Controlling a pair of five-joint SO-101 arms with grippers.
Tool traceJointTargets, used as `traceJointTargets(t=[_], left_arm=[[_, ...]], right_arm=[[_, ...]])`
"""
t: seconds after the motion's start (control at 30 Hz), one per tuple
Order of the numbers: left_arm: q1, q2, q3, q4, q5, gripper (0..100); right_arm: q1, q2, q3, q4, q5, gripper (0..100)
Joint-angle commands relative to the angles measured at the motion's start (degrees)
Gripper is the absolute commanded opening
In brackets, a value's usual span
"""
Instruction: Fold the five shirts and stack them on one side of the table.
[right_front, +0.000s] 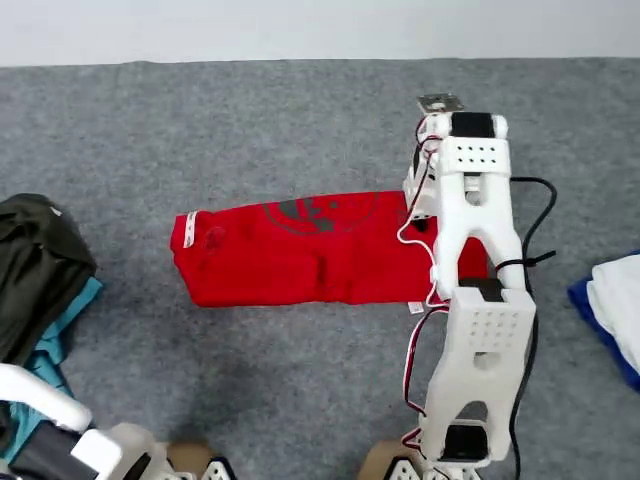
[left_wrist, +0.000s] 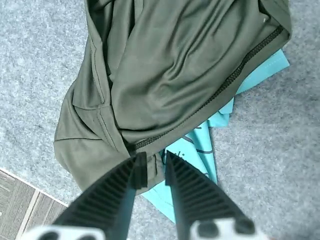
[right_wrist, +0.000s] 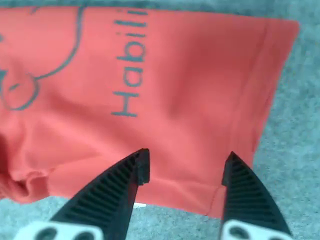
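Red shirt (right_front: 290, 260) under the part-open right claw (right_wrist: 188, 156), arm (right_front: 470, 250) outstretched.

Right arm (right_front: 470, 300): blocky white plastic shells, each with a grid of small round holes, and black motor blocks at the joints. Thin red and white wires (right_front: 408, 365) looped along one side, thicker black cable (right_front: 522, 262) along the other. Left arm (right_front: 60, 430): white with a black section (by the table's front left corner). Right gripper (right_wrist: 187, 162) and left gripper (left_wrist: 154, 162): black, ribbed, tapering fingers on white bases with dark screw holes.
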Motion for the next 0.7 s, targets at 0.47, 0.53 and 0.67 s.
traceJointTargets(t=[0.47,0.53,0.67], left_arm=[[0.6,-2.5,-0.2,1.4,-0.4,7],[0.6,-2.5,-0.2,1.4,-0.4,7],[0.7,-2.5,-0.2,1.4,-0.4,7]], right_arm=[[6.8,6.4,-2.7,-5.5,-0.3,25.1],[6.8,7.9,-2.9,-5.6,-0.3,25.1],[6.5,10.2,-2.9,-7.3,-0.3,24.9]])
